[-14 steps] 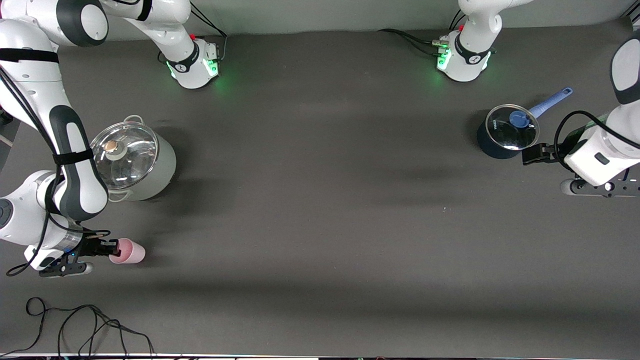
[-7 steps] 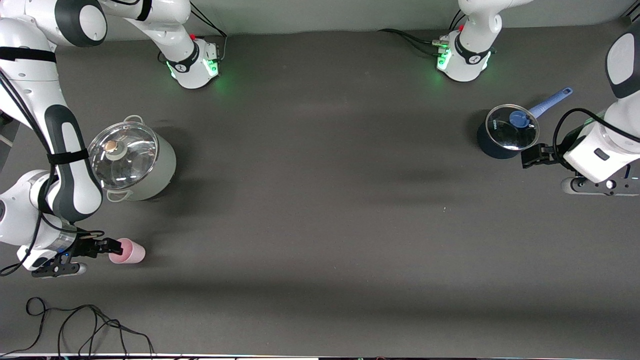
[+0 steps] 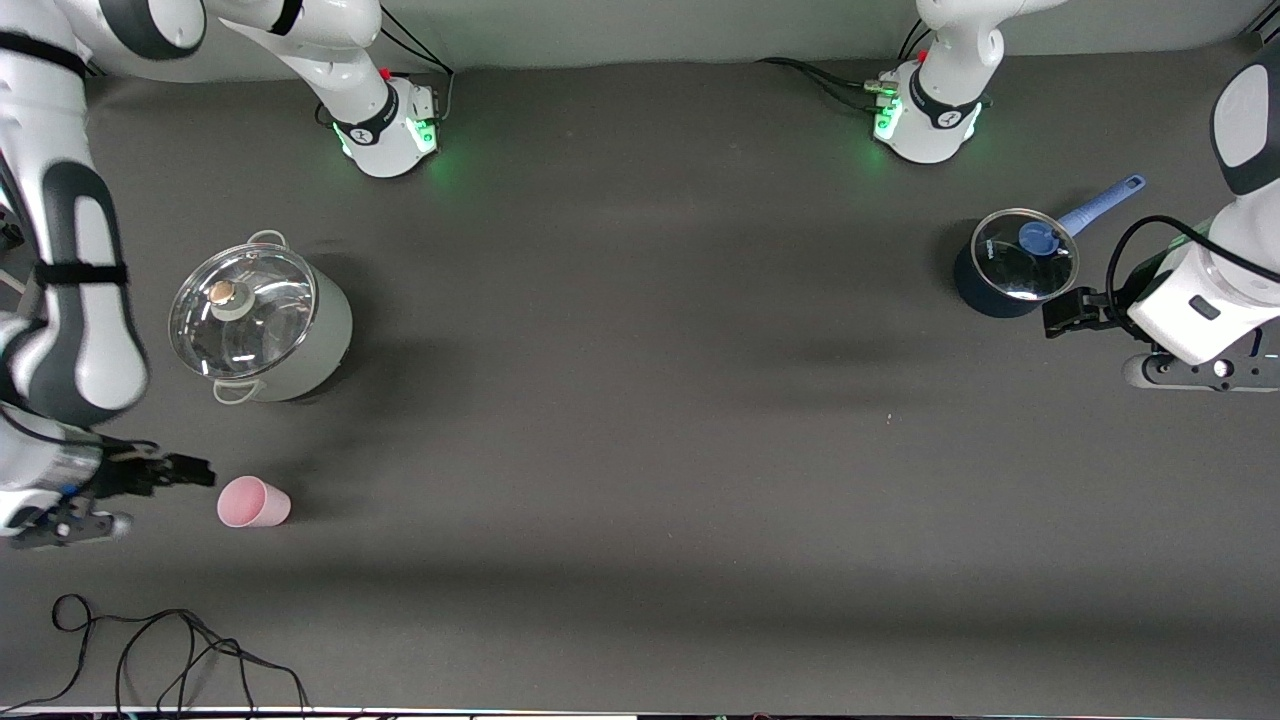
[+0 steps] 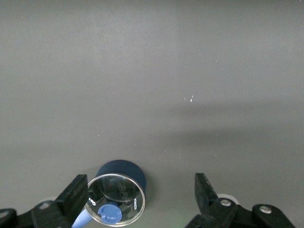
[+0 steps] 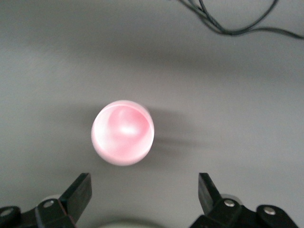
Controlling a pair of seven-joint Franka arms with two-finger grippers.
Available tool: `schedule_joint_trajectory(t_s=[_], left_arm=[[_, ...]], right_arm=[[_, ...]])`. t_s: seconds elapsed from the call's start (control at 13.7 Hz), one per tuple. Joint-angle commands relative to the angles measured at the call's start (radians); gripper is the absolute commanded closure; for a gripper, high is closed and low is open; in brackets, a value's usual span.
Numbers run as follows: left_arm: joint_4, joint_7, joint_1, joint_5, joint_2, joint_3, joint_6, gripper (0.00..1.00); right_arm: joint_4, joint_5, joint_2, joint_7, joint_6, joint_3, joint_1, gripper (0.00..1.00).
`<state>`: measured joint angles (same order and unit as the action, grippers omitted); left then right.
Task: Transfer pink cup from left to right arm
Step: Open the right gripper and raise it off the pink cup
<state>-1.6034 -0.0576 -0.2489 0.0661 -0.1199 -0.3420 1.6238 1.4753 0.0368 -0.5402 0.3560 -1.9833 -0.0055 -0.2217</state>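
- The right gripper (image 3: 195, 470) is spread wide and empty, drawn back from the pink cup (image 3: 253, 502), which a second ago it was pinching at the rim.
- The cup stands upright, alone, nearer the camera than the grey pot (image 3: 262, 324), at the right arm's end.
- The left gripper (image 3: 1062, 312), also wide and empty, waits beside the blue saucepan (image 3: 1012, 264).
- The transfer looks finished, though I can't be certain.
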Motion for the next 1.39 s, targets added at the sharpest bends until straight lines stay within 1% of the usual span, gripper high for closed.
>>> schedule_joint_trajectory(t_s=[0.0, 0.07, 0.15, 0.22, 0.37, 0.51, 0.66, 0.73, 0.88, 0.95, 1.1, 1.17, 1.32], left_arm=[[-0.088, -0.015, 0.132, -0.008, 0.081, 0.136, 0.056, 0.0], [-0.099, -0.013, 0.196, -0.008, 0.091, 0.206, 0.068, 0.0], [-0.098, -0.005, 0.232, -0.009, 0.094, 0.248, 0.073, 0.0], [-0.099, 0.024, 0.25, -0.009, 0.103, 0.271, 0.076, 0.0], [-0.11, 0.061, 0.298, -0.009, 0.112, 0.32, 0.085, 0.0], [-0.106, 0.061, 0.298, -0.012, 0.108, 0.317, 0.085, 0.0], [-0.083, 0.056, 0.301, -0.012, 0.089, 0.308, 0.082, 0.0], [-0.063, 0.05, 0.3, -0.014, 0.071, 0.295, 0.079, 0.0], [-0.053, 0.059, 0.301, -0.015, 0.051, 0.294, 0.076, 0.0], [-0.055, 0.061, 0.3, -0.017, 0.049, 0.294, 0.077, 0.0], [-0.058, 0.073, 0.296, -0.019, 0.049, 0.294, 0.082, 0.0], [-0.058, 0.074, 0.296, -0.019, 0.049, 0.294, 0.085, 0.0], [-0.059, 0.076, 0.292, -0.041, 0.048, 0.294, 0.09, 0.0]], right_arm=[[-0.044, -0.011, 0.098, 0.018, 0.208, -0.001, 0.002, 0.01], [-0.071, -0.009, 0.124, 0.008, 0.284, -0.001, 0.01, 0.01], [-0.081, -0.008, 0.161, 0.0, 0.36, -0.001, 0.015, 0.01], [-0.078, 0.0, 0.198, -0.021, 0.404, 0.001, 0.015, 0.01], [-0.05, 0.002, 0.282, -0.095, 0.442, 0.002, 0.036, 0.0], [0.0, -0.008, 0.359, -0.173, 0.445, 0.001, 0.085, 0.0], [0.069, -0.003, 0.425, -0.181, 0.431, 0.001, 0.091, 0.0], [0.127, -0.003, 0.468, -0.189, 0.391, 0.001, 0.093, 0.0], [0.244, -0.005, 0.543, -0.193, 0.322, 0.001, 0.094, 0.0], [0.267, -0.005, 0.561, -0.195, 0.314, 0.001, 0.094, 0.0], [0.258, -0.009, 0.563, -0.257, 0.319, 0.007, 0.096, 0.0], [0.234, -0.009, 0.554, -0.306, 0.322, 0.009, 0.108, 0.0], [0.217, -0.011, 0.549, -0.325, 0.325, 0.009, 0.134, 0.0]])
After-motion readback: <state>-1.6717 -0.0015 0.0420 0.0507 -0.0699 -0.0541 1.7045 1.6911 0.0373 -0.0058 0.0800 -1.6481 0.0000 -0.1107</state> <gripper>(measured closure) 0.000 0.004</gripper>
